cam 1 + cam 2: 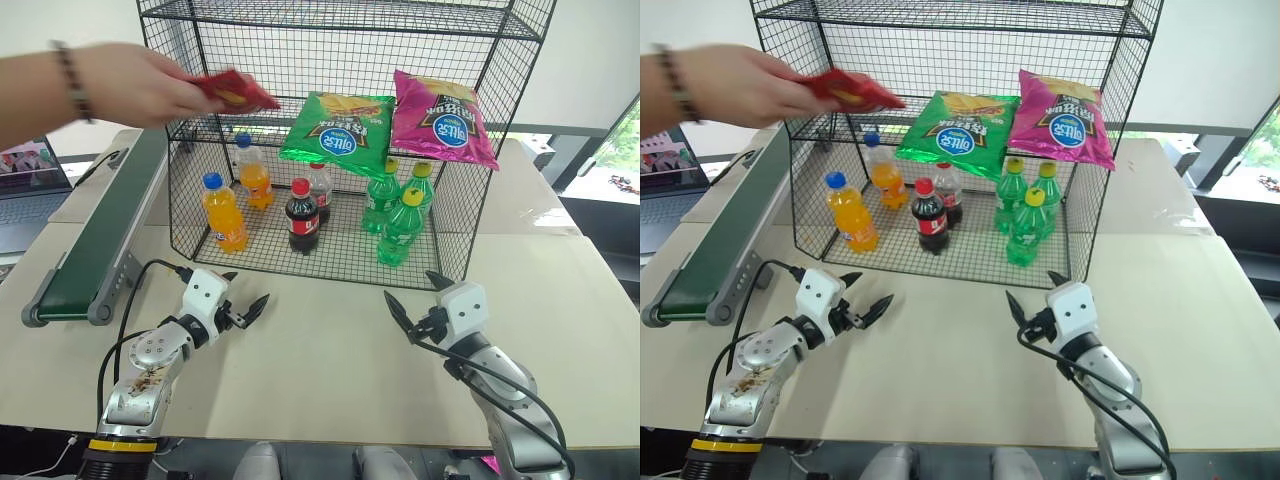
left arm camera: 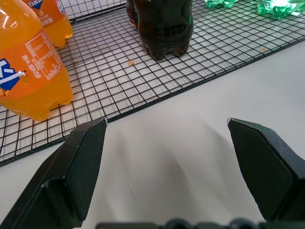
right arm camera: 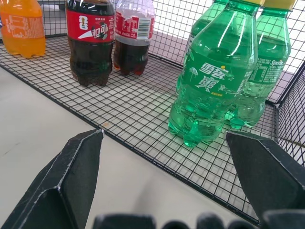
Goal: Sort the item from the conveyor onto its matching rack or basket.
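Red crisp bag (image 1: 232,92) is pinched in a person's hand (image 1: 140,85) by the rack's (image 1: 480,180) upper left corner, above the conveyor's (image 1: 100,240) far end. We judge it light, crinkly, crushable; grip a sealed edge. Left gripper (image 1: 243,313) and right gripper (image 1: 418,300) both spread, empty.

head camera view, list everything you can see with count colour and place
red crisp bag: 1, red, in a person's hand by the cage's upper left
green bag: 1, green, middle shelf
pink bag: 1, pink, middle shelf, right of the green one
orange bottles: 2, orange, bottom shelf, left
cola bottles: 2, dark, bottom shelf, centre
green bottles: 3, green, bottom shelf, right
wire cage: 1, black, on the table
conveyor: 1, dark green, left
table: 1, beige
laptop: 1, far left
person's hand: 1
left gripper: open
right gripper: open
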Controlling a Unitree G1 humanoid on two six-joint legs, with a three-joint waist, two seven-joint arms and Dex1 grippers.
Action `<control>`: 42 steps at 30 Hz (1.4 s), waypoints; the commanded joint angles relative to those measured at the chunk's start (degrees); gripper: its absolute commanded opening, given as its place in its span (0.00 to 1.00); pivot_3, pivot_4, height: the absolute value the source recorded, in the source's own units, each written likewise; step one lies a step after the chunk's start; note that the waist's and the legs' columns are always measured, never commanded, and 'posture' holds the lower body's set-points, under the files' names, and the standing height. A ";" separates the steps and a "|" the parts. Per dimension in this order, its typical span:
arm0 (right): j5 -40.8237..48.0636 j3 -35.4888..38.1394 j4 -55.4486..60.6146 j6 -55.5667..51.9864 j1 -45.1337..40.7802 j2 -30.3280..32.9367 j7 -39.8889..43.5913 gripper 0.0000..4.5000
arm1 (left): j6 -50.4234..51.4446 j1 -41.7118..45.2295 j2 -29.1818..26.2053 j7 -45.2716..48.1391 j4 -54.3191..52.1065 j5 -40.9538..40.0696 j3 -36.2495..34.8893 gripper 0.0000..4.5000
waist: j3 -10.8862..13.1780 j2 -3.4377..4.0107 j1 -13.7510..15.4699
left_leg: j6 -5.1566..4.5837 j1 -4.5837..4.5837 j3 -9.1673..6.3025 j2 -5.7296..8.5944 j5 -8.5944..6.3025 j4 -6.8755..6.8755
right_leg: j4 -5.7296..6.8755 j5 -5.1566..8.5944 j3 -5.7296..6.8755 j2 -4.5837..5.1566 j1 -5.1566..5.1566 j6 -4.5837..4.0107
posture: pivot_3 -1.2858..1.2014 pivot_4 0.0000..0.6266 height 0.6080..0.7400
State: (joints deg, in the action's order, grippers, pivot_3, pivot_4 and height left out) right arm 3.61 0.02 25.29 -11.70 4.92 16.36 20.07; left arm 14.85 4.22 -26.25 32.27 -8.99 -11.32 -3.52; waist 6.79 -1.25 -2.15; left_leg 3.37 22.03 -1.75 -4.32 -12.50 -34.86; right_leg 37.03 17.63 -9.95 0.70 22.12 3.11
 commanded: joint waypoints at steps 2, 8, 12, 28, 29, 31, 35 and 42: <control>0.77 0.06 1.79 0.62 -0.81 -0.32 -0.36 1.00 | -1.55 0.40 -0.34 0.12 -0.56 -0.05 -0.64 0.96 | 0.00 0.00 0.00 | 0.00 0.00 0.00 0.00 0.00 0.00 | 0.00 0.00 0.00 0.00 0.00 0.00 | 0.52 0.24 1.00; 0.78 -0.25 1.52 0.72 -0.94 -0.50 -0.40 1.00 | -1.58 0.16 -0.48 0.06 -0.74 -0.03 -0.85 0.96 | 0.00 0.00 0.00 | 0.00 0.00 0.00 0.00 0.00 0.00 | 0.00 0.00 0.00 0.00 0.00 0.00 | 0.52 0.24 1.00; 0.73 -0.42 1.55 0.77 -0.81 -0.61 -0.50 1.00 | -1.60 0.23 -0.53 0.07 -0.76 -0.08 -0.94 0.96 | 0.00 0.00 0.00 | 0.00 0.00 0.00 0.00 0.00 0.00 | 0.00 0.00 0.00 0.00 0.00 0.00 | 0.52 0.24 1.00; 1.98 1.72 2.39 0.39 0.33 0.95 0.92 1.00 | -0.32 -0.76 0.95 -0.55 -2.54 -0.39 -0.14 0.96 | 0.00 0.00 -0.01 | 0.00 0.00 0.00 0.00 0.00 0.00 | 0.00 0.00 0.00 0.00 0.00 0.00 | 0.52 0.24 1.00; 2.13 1.87 2.46 0.33 0.43 1.18 1.23 1.00 | 0.30 -1.07 0.97 -0.43 -3.01 -0.92 -0.41 0.96 | 0.00 0.00 -0.06 | 0.00 0.00 0.00 0.00 0.00 0.00 | 0.00 0.00 0.00 0.00 -0.01 0.00 | 0.52 0.24 1.00; 3.05 2.03 2.82 -0.33 0.38 1.68 2.08 1.00 | 2.28 -2.03 0.46 0.34 -5.01 -2.91 -1.59 0.96 | 0.00 0.00 -0.14 | 0.00 -0.01 0.00 0.00 0.00 0.00 | 0.00 0.00 0.00 0.00 -0.01 0.00 | 0.52 0.24 1.00; 5.86 1.70 3.72 -2.35 -2.21 3.77 5.18 1.00 | 9.83 -3.80 -1.47 1.98 -10.58 -11.40 -7.30 0.96 | 0.00 0.00 -0.26 | 0.00 0.00 0.00 0.00 0.00 -0.01 | 0.01 0.00 0.00 0.00 -0.01 0.00 | 0.52 0.24 1.00; 13.91 -1.28 3.82 -6.37 -10.08 8.07 15.22 1.00 | 28.07 -6.96 -3.43 -3.93 -17.68 -36.50 -27.36 0.96 | 0.00 0.01 -0.51 | -0.02 -0.04 -0.01 -0.02 -0.01 -0.01 | 0.04 0.01 0.00 -0.01 -0.02 0.01 | 0.52 0.24 1.00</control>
State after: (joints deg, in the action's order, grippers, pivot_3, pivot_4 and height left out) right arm 14.96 -0.60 27.41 -17.42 -4.02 23.75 32.64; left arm 39.69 -2.52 -29.73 30.42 -24.24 -41.68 -26.66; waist 6.80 -1.24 -2.66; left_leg 3.35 22.01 -1.77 -4.34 -12.52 -34.88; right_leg 37.05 17.64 -9.95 0.70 22.10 3.12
